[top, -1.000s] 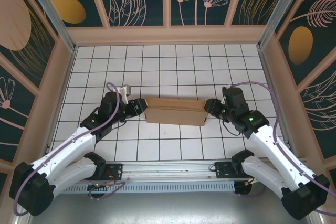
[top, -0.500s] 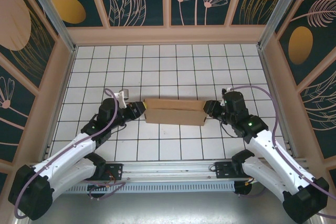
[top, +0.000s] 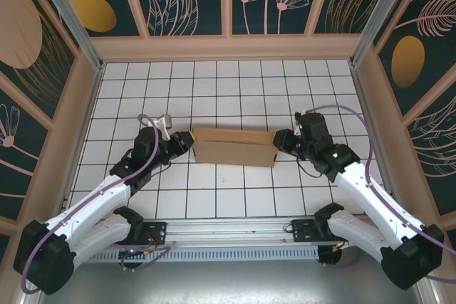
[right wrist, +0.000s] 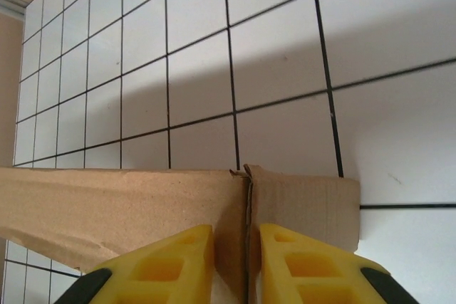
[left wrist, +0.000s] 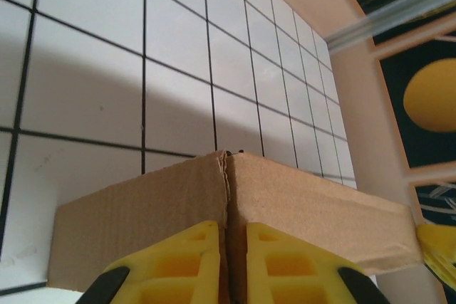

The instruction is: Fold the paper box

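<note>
The left fingers [left wrist: 182, 265] stand almost pressed together at the bottom of the left wrist view. The thin slit between them lines up with an upright cardboard seam, so they appear to be pinching the end wall of the paper box [left wrist: 320, 208] at that seam. The right fingers [right wrist: 174, 261] show the mirror of this at the bottom of their own view: they too are nearly together, with a raw cardboard edge running up out of the gap, which I read as a pinch on the opposite end wall. Outward from each pair, the brown wall spreads to both sides, with white gridded tabletop [right wrist: 278, 69] beyond it. From above, the paper box [top: 234, 147] lies in the middle of the frame, a little below centre. Its long axis runs left to right across the picture and sinks slightly toward the right. One arm is at each short end, so neither is nearer; each reaches inward along that axis. Any coming move therefore probably needs the two ends worked together. The overhead view gives the whole length and both arms at once but hides the fingertips against the box ends. The wrist views show the seams and the narrow gaps, but not the box's top.
</note>
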Tool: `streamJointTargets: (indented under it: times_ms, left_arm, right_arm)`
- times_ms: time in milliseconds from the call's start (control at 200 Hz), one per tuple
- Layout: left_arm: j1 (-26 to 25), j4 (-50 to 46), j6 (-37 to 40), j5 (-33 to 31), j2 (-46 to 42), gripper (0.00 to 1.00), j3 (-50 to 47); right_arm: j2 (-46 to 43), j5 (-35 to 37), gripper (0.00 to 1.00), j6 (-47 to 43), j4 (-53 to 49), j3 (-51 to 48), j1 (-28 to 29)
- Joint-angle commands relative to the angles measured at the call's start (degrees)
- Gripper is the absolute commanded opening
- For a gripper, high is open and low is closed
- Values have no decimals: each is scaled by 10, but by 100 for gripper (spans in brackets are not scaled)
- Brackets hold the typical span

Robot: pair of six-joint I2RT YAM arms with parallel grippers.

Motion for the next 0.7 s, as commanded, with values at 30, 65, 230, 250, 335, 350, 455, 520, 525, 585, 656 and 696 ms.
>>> streamJointTargets:
  times_ms: [30,65,230,250,335,350,455,520,525,585,656,696]
  left_arm:
    - [-4,45,-16,3,24,10,65]
    - [0,47,-14,-5,36,10,78]
    - [29,55,24,-23,125,9,158]
    - [33,57,30,-25,138,9,168]
    - [53,78,40,-25,194,9,207]
    - [57,83,40,-22,204,9,212]
    - [77,118,49,-5,267,9,246]
    - [82,145,67,1,298,9,259]
    - [83,148,68,2,300,9,260]
    - [83,181,88,0,318,8,256]
    - [83,231,110,-8,328,8,232]
    - [83,249,123,-19,334,8,217]
  right_arm:
    - [35,-60,23,-37,34,74,-19]
    - [50,-66,23,-44,42,86,-32]
    - [143,-107,23,-68,87,155,-87]
    - [156,-112,23,-72,96,162,-91]
    - [207,-124,23,-89,135,193,-114]
    - [216,-127,23,-94,143,199,-117]
    - [285,-130,23,-139,172,251,-127]
    - [317,-133,23,-156,199,265,-132]
    - [319,-134,24,-157,202,264,-132]
    - [334,-145,24,-162,245,253,-135]
    - [342,-143,24,-168,314,210,-136]
    - [343,-147,24,-171,363,180,-136]
